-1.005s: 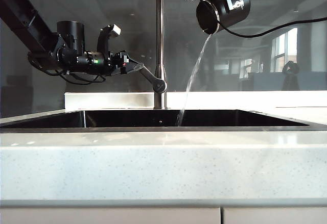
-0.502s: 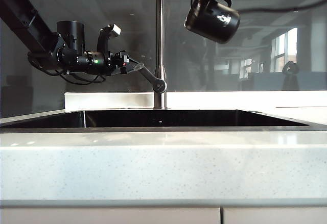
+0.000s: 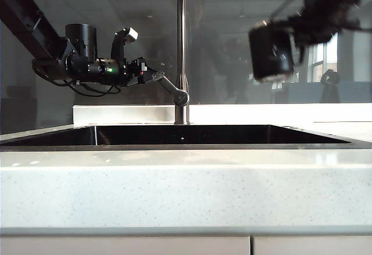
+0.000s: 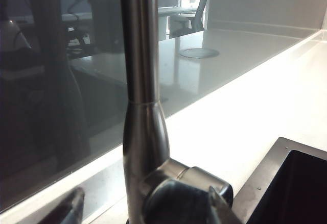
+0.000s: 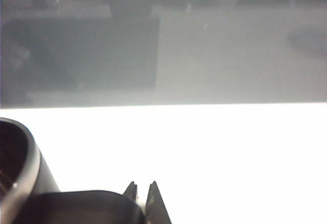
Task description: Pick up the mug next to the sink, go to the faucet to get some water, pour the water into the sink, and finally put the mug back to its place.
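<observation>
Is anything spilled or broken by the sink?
Nothing stands out. No water shows on the counter around the sink. The right gripper holds the mug upright in the air; the open left gripper sits at the faucet handle.

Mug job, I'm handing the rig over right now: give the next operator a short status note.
Left gripper: jaws open around the lever of the faucet, arm parked there.
Right gripper: shut on the handle of the mug, which is upright and blurred, high over the right side of the sink.
Done: the mug is lifted and no water falls from it or the faucet, so the pour looks finished, though the fill cannot be checked from these pictures.
Left: set the mug back beside the sink, release, retract both arms.
</observation>
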{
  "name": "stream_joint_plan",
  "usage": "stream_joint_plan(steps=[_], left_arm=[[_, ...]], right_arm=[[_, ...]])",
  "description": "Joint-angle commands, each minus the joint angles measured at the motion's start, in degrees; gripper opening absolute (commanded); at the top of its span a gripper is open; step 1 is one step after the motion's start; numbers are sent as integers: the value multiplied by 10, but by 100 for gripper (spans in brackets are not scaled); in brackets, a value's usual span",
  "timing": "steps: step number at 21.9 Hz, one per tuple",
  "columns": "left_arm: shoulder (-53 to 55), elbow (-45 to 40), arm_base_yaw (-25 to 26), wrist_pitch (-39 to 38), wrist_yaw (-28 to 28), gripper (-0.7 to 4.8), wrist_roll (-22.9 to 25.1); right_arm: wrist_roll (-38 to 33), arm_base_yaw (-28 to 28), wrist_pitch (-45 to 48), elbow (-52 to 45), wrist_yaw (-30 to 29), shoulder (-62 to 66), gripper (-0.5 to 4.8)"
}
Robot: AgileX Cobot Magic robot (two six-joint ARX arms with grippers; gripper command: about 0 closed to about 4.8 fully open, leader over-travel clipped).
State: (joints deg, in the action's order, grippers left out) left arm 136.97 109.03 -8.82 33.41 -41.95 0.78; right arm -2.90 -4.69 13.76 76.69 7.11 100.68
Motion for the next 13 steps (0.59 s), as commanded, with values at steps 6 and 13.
stream_joint_plan(steps=[6,13], left_arm=[[-4,3,0,5,-3,301,-4],[-4,3,0,5,-3,301,-10]], right_arm=[[-77,69,309,-235,-44,-33,0],[-37,96,393,-325,-41,-32,4]])
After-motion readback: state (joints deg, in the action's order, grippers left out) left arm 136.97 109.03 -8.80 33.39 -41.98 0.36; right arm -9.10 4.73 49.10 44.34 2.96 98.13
